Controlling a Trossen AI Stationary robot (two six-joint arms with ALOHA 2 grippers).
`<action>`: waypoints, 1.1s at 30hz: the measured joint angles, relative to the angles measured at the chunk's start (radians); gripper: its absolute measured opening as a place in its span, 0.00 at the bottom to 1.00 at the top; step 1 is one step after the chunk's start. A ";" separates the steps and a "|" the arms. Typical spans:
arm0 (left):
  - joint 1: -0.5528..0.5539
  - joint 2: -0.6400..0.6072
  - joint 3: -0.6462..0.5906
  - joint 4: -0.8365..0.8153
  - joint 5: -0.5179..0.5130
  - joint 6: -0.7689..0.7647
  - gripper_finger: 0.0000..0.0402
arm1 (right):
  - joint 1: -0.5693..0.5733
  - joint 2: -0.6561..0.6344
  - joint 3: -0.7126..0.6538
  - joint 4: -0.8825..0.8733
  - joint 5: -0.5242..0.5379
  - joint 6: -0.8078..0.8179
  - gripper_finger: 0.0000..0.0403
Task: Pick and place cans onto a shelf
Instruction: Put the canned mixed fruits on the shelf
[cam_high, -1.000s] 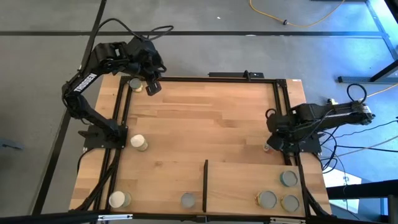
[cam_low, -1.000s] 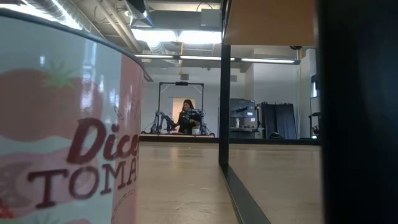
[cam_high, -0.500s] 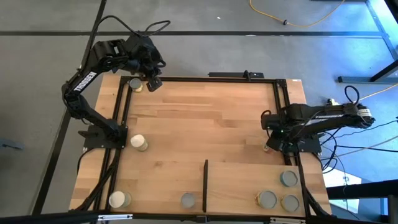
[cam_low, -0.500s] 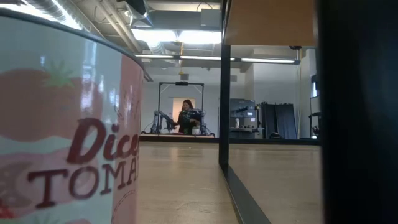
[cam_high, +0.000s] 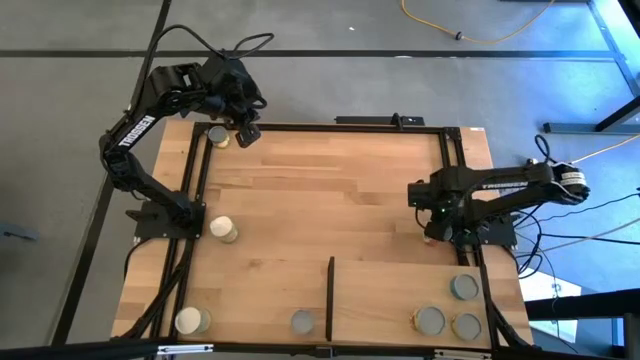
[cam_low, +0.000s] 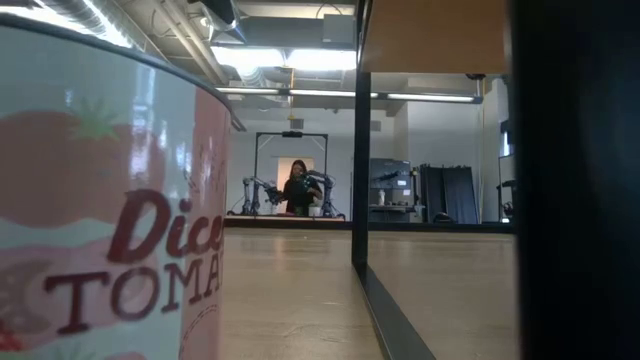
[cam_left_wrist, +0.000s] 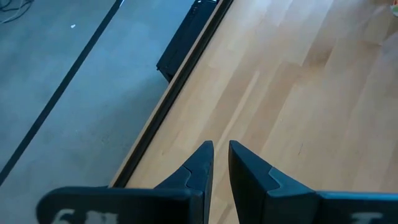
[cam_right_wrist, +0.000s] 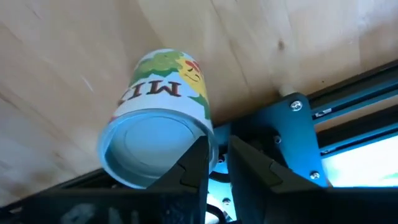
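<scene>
Several cans stand upright on their bases. On the bare tabletop are one at the far left corner (cam_high: 217, 135), two cream-topped ones (cam_high: 222, 228) (cam_high: 188, 320) and a grey one (cam_high: 302, 322). Three more (cam_high: 463, 287) (cam_high: 430, 320) (cam_high: 466, 326) stand on the shelf (cam_high: 395, 292). A yellow-and-green can (cam_right_wrist: 158, 140) stands by the right rail under my right gripper (cam_right_wrist: 221, 148) (cam_high: 432, 226). Its slightly open fingers hang over the can's rim, and I cannot tell whether they touch it. My left gripper (cam_left_wrist: 221, 146) (cam_high: 247, 136) is slightly open and hovers over bare wood at the far left.
The shelf's black strip (cam_high: 330, 298) stands on edge near the table's front. Black rails (cam_high: 195, 190) and a blue bracket (cam_right_wrist: 292, 134) line the table's sides. A tomato can (cam_low: 100, 200) fills the low view's left. A person (cam_low: 300, 188) sits far behind the table.
My right gripper has sunk and swung toward the table's left, rolling as it went. It now hangs over the yellow-and-green can by the right rail. No can has moved.
</scene>
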 joint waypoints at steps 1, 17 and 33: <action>0.000 0.000 0.000 0.000 0.000 0.000 0.10 | -0.002 0.011 0.002 -0.002 -0.007 -0.008 0.16; 0.000 0.000 0.000 0.000 0.000 0.001 0.10 | -0.005 0.102 0.004 0.094 -0.049 -0.131 0.12; 0.000 0.000 0.000 0.000 0.000 0.009 0.10 | -0.005 0.103 0.096 0.083 -0.015 -0.130 0.01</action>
